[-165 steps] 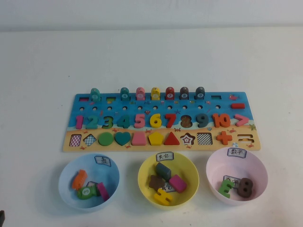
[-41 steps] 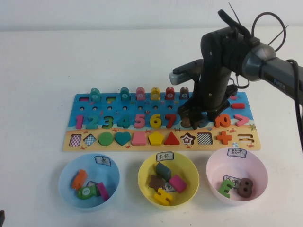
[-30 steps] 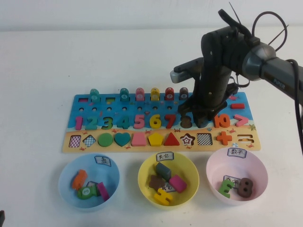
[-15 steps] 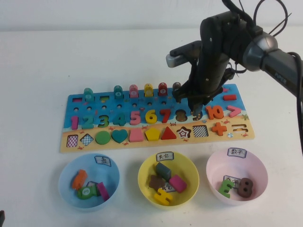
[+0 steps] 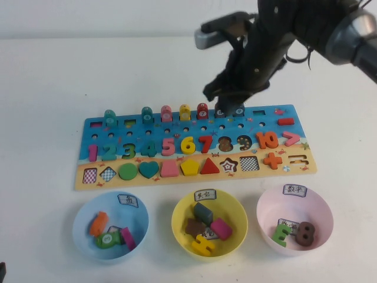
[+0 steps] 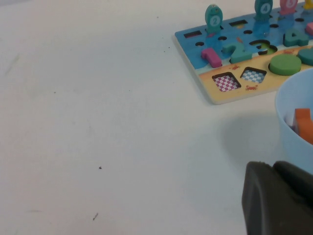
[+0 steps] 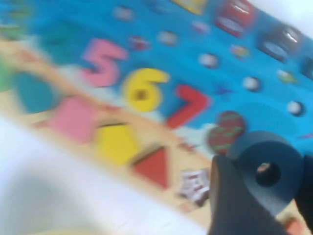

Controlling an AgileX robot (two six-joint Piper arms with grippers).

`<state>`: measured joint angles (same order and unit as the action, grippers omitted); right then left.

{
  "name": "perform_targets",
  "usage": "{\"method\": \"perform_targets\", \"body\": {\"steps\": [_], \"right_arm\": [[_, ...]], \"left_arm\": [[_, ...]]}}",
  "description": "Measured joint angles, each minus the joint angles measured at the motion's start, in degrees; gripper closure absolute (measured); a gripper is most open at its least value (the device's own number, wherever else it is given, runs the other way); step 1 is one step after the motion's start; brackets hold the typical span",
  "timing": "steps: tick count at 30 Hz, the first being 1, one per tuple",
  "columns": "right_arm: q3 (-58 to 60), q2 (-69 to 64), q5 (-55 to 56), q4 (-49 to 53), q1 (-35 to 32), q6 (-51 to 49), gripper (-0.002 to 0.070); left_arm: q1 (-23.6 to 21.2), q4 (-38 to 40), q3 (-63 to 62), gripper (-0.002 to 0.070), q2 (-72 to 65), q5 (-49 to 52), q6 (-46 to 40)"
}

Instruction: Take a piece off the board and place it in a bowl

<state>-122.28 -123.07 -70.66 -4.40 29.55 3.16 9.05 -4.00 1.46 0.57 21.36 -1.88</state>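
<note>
Above the far edge of the board [image 5: 194,150], right of its middle, the right gripper [image 5: 228,106] hangs clear of the surface with its dark fingers [image 7: 234,205] closed on the slate grey-blue 9 [image 7: 266,169]; the wrist view shows the number's round loop with its small hole pinched between them. Below the gripper, the 9 slot [image 5: 243,142] sits open and dark between the empty 8 slot [image 5: 225,144] and the orange 10 [image 5: 267,140]. Numbers 1, 2 and 4 through 7 lie in their recesses to the left, with a row of coloured pegs along the far edge and shapes on the tan near strip.

Near the board stand three bowls in a row. At the right, the pale pink bowl [image 5: 268,227] with its white label holds a green 3 [image 5: 281,234] and a brown 8 [image 5: 305,232]. In the middle is the yellow bowl [image 5: 182,227], at the left the light blue bowl [image 5: 82,230], each with several pieces inside.

Low at the near left of the table, beside the light blue bowl, sits the left gripper [image 6: 276,200]; only part of its dark body shows, and I cannot tell whether its fingers are apart or together.
</note>
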Motion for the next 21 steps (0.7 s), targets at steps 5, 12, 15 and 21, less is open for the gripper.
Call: {"method": "perform_targets", "body": {"steps": [5, 12, 15, 21], "right_arm": [[6.7, 7.7, 0.0, -0.5, 7.6, 3.9, 0.0433], [12.1, 7.2, -0.4, -0.4, 20.2, 10.8, 0.0433], [12.3, 6.3, -0.4, 2.4, 22.3, 10.0, 0.0433], [15.7, 8.5, 0.1, 5.7, 21.2, 3.2, 0.0433]], "left_arm": [[0.0, 0.0, 0.0, 0.0679, 0.0, 0.0, 0.0], [0.0, 0.0, 0.0, 0.0680, 0.0, 0.0, 0.0], [0.0, 0.0, 0.0, 0.0680, 0.0, 0.0, 0.0], [0.0, 0.0, 0.0, 0.0679, 0.0, 0.0, 0.0]]}}
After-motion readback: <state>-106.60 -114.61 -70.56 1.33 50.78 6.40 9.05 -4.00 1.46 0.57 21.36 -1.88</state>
